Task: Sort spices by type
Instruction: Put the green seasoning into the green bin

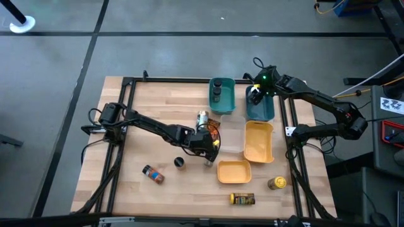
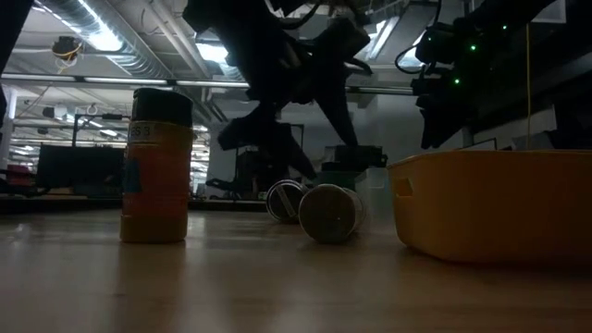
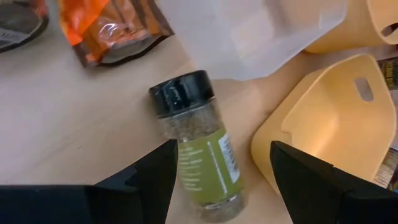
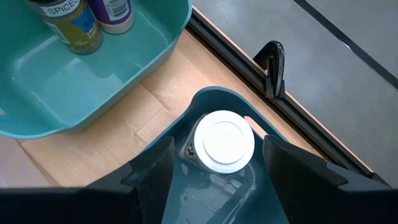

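Observation:
A spice jar [image 3: 199,155] with a black lid and a green label lies on its side on the wooden table, beside the small yellow bin [image 3: 323,118]. My left gripper [image 3: 224,146] is low over it and open, one finger on each side of the jar; the finger [image 3: 155,177] on one side is very close to the glass. My right gripper [image 4: 217,140] hangs open at the far right over the dark teal bin [image 4: 180,118], above a white-lidded jar [image 4: 224,140] that stands inside it. An orange packet [image 3: 112,28] lies just beyond the green-label jar.
A light teal bin [image 1: 221,94] at the far edge holds two jars [image 4: 81,22]. A clear bin [image 1: 233,135] and a larger yellow bin [image 1: 259,142] sit right of centre. Loose jars lie at the near left [image 1: 153,174], [image 1: 179,162] and the near right [image 1: 242,199], [image 1: 276,183].

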Robot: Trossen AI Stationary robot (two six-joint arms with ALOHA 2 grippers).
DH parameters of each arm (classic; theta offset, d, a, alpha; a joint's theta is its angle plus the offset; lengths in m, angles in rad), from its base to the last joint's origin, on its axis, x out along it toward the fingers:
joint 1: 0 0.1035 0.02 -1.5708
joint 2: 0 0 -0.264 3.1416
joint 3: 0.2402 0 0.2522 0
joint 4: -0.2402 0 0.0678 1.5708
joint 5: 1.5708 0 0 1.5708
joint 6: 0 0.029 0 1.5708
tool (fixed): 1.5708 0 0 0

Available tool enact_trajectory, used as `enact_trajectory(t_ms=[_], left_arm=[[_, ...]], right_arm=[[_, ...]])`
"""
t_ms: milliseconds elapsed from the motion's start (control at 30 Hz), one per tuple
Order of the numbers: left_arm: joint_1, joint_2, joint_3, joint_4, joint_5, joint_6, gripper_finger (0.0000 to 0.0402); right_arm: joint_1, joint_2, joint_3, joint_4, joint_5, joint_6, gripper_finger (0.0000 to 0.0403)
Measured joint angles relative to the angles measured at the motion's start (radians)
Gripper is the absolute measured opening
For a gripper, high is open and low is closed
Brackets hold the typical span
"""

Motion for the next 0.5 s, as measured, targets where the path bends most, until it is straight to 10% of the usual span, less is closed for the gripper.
enact_trajectory(t_ms=[500], left_arm=[[-0.013, 0.086, 0.000, 0.050, 0.036, -0.012, 0.0239]], right_arm=[[0.000, 0.000, -0.023, 0.003, -0.009, 0.000, 0.0246]])
